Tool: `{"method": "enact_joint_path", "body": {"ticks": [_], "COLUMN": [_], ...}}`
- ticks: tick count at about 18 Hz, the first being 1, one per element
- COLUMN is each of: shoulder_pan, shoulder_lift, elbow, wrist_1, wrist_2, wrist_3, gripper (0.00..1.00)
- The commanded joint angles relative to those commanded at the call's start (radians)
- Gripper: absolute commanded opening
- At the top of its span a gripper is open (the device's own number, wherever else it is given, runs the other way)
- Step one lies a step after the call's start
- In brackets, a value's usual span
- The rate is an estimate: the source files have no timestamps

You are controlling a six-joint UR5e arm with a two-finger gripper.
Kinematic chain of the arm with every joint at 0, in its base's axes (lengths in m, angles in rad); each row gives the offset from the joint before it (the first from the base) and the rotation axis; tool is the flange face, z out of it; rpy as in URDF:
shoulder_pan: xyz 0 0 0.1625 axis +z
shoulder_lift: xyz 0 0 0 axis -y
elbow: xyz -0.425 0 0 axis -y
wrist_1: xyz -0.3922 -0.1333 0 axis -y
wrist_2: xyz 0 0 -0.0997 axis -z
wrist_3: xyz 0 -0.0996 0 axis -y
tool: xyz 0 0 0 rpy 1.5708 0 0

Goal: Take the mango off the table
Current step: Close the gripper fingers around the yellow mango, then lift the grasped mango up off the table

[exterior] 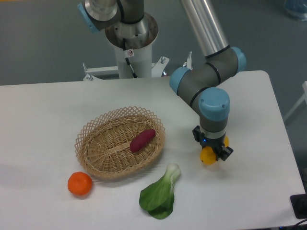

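Single fixed camera, raised in front of the bench, angled downward toward the arm's base (mid-range, whole tabletop visible)

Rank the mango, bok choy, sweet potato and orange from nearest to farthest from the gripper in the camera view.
1. The mango, right at the gripper, between its fingers.
2. The bok choy, on the table below and left of the gripper in the picture.
3. The purple sweet potato, in the basket, further left.
4. The orange, far left, in front of the basket.
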Motion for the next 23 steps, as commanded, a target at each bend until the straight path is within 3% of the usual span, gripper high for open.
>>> {"method": "enact_joint_path", "body": {"ticks": [3, 9, 11, 19, 23], "shoulder_pan": [0.025, 0.043, 0.051, 0.075, 0.089], "shoulder_lift": [0.017, 0.014, 0.006, -0.008, -0.017], "elbow": [0.028, 0.173, 0.213, 0.311, 0.322], "wrist_1": [-0.046, -0.285, -0.336, -0.459, -0.459], "wrist_2": [-0.054, -0.077, -0.092, -0.1, -0.101], "wrist_3": [-0.002, -0.003, -0.003, 0.006, 0.012], "gripper": [0.51, 0.52, 0.52, 0.53, 0.55]}}
